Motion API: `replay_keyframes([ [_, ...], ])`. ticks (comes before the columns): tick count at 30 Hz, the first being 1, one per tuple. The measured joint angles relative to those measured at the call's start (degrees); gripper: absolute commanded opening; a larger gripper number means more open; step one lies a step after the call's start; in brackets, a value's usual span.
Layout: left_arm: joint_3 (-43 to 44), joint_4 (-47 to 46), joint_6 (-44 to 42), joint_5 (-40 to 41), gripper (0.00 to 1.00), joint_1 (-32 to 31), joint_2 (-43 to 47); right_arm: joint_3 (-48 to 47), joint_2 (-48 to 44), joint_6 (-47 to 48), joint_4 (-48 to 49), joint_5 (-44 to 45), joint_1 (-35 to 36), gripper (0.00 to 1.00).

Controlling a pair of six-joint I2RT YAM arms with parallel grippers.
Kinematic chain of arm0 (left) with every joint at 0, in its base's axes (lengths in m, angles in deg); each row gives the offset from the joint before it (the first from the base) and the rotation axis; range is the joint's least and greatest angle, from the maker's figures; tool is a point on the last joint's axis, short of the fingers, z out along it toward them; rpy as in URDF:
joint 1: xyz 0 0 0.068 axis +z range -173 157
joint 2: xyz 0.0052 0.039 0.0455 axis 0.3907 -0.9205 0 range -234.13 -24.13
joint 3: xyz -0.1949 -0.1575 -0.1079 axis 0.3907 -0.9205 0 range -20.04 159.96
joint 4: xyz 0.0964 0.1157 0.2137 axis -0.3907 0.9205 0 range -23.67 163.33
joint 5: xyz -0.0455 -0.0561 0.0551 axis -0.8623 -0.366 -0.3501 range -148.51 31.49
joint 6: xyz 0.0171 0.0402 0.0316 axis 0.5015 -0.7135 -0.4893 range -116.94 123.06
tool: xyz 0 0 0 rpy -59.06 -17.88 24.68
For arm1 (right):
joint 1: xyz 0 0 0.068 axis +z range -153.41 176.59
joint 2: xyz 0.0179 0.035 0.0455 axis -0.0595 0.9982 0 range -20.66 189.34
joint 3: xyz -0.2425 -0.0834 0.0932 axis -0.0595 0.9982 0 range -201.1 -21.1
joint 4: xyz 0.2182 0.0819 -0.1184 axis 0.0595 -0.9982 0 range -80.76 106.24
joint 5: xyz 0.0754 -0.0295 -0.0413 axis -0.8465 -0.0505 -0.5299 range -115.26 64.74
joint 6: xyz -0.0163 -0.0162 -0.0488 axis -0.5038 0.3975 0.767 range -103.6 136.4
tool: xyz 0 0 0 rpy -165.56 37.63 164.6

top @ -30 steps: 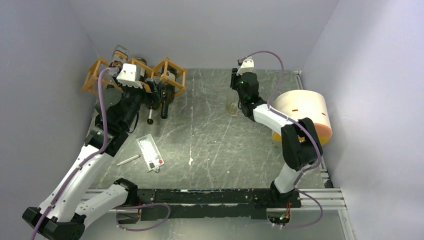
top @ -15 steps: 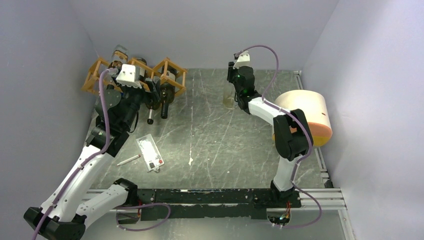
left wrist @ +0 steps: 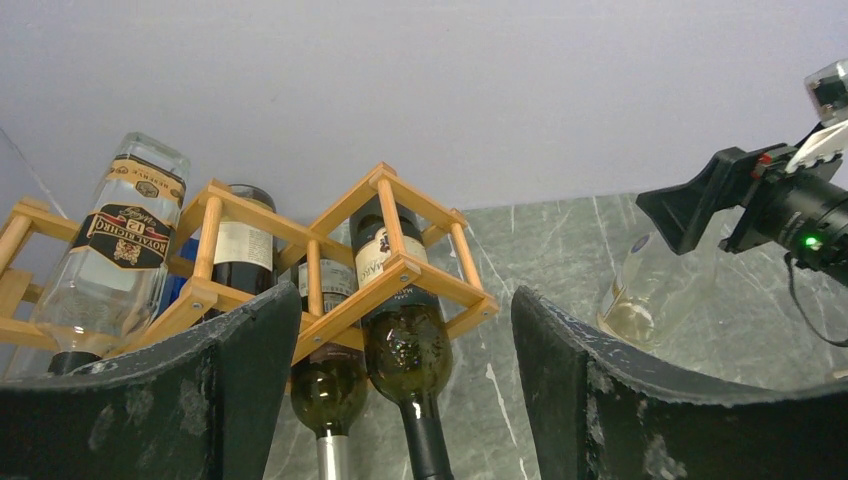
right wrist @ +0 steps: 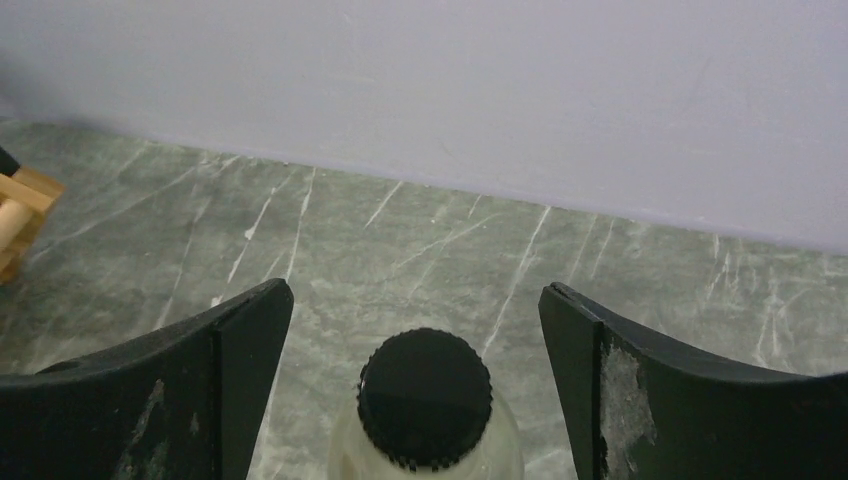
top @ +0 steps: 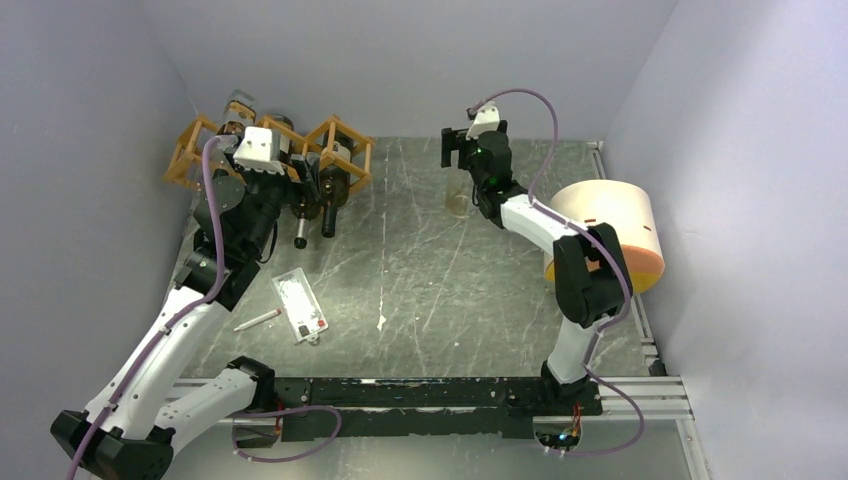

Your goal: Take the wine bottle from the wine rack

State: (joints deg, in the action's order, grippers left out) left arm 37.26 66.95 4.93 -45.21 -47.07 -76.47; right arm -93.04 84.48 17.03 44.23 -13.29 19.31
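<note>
Wine bottle [left wrist: 408,352] ahead of left pincer [left wrist: 401,300]

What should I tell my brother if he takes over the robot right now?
The left gripper is open and faces the wine rack. Two dark bottles show between its fingers, not gripped.
The right gripper is open above a capped clear bottle standing on the table.
Done: the right gripper has let go of the clear bottle.
Left to do: draw the right gripper back from that bottle.
</note>
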Motion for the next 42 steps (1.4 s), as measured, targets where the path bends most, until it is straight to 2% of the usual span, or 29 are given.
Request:
replay_keyframes([
  [13,0.0,0.0,0.1,-0.2,0.81,0.0,0.3,-3.3,-20.2,-3.0,-20.6,-0.7,0.0,1.0],
  [24,0.0,0.0,0.5,-0.9,0.85,0.0,0.7,10.1,-41.3,-13.5,-32.7,-5.1,-0.2,1.0],
  [30,0.0,0.1,0.9,-1.3,0.88,0.0,-1.3,13.0,-45.9,-16.9,-39.9,-9.5,-0.2,1.0],
  [36,0.0,1.1,1.7,-2.2,0.92,0.0,-2.6,16.7,-51.0,-16.8,-41.2,-14.0,-0.2,1.0],
  [42,2.1,2.9,2.2,-1.2,0.97,0.0,-5.9,18.0,-51.1,-16.0,-42.3,-15.4,-0.2,1.0],
])
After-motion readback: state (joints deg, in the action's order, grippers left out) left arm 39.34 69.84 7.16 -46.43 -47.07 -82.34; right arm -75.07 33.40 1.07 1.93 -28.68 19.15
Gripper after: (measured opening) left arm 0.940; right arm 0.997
